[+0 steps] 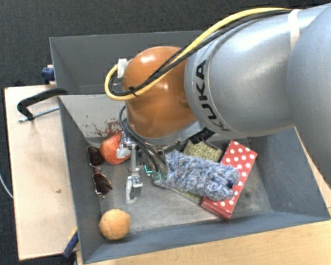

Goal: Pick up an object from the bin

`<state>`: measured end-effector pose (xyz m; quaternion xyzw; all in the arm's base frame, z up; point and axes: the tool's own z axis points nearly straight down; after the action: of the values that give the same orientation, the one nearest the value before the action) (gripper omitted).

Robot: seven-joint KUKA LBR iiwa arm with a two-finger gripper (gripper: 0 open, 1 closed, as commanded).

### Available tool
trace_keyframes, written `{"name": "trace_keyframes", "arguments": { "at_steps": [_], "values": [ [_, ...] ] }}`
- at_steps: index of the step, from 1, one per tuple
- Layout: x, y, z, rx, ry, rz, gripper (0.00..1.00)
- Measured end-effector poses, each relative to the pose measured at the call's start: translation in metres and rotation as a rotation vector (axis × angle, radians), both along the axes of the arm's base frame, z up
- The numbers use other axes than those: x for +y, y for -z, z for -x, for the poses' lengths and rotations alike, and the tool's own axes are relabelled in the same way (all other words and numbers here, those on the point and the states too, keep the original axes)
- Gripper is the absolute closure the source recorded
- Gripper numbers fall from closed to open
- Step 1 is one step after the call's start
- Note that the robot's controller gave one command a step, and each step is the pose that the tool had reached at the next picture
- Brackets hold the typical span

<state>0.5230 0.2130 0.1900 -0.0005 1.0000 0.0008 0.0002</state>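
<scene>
Where the arm's rounded orange wrist cover (155, 94) and broad silver link (265, 71) overhang the grey metal bin (81, 117), a good part of the bin's far floor and right side is hidden. The gripper's upper body is tucked under the cover too.

Landmark: long blue-grey fuzzy knitted piece (199, 175), lying slantwise mid-floor. Shaggy, mottled pile, soft-looking; kind not certain. It is the thing nearest the gripper.

Gripper (144, 184) stands just off the fuzzy piece's left end. Two slim metal fingers (133, 185) are spread apart with bare bin floor between them, so the jaws are released and grasp nothing. The finger nearer the fuzzy piece is close against its end; contact cannot be made out.

Under the fuzzy piece's right half lies a flat red box with white polka dots (239, 162), its left part covered. Beyond the fuzzy piece sits a coarse yellow-green pad (202, 150), its edges cut off by the arm above and the fuzz below.

Well left of the fuzzy piece, past the gripper, is a pair of dark-lensed sunglasses (98, 174). Just beyond them lies a rounded orange-red object (114, 151), partly hidden by the cover; kind not made out.

Left and nearer the camera from the fuzzy piece, a tan round ball (114, 224) lies apart from everything, close to the near wall.
</scene>
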Motion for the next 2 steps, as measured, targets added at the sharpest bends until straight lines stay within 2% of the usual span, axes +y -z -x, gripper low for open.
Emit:
{"name": "trace_keyframes", "arguments": {
  "at_steps": [1,2],
  "values": [
    [-0.001,0.045,0.013,-0.006,-0.056,-0.002,0.0],
    [0.004,0.08,0.026,0.001,-0.223,0.001,0.0]
  ]
}}
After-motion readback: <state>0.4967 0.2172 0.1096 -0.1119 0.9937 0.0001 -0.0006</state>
